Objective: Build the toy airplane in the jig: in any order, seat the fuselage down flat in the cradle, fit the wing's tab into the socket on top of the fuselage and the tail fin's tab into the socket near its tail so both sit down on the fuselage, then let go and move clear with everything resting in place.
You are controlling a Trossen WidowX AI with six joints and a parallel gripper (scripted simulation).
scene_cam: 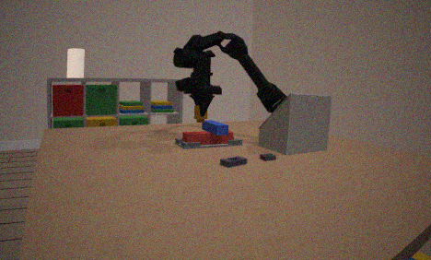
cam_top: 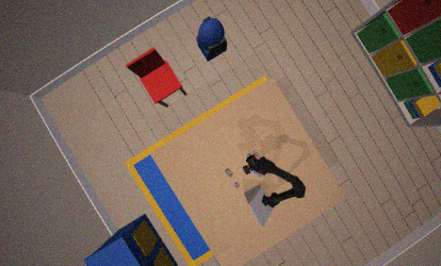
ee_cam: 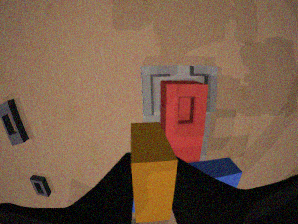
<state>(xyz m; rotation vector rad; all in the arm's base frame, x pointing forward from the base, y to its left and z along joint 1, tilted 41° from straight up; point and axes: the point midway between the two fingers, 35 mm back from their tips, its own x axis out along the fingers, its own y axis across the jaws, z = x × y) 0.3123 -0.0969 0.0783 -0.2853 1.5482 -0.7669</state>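
The red fuselage lies in the grey cradle; it looks flat. The blue wing lies across the top of the fuselage; its tab is hidden. The tail socket shows empty near the fuselage's far end in the wrist view. My gripper is shut on the yellow tail fin, which points down. The fin hangs above the fuselage, apart from it, and in the wrist view it covers part of the fuselage's left side and of the wing.
Two small dark hollow holders, the larger one and the smaller one, lie on the table beside the cradle. A grey wedge-shaped block stands at the arm's base.
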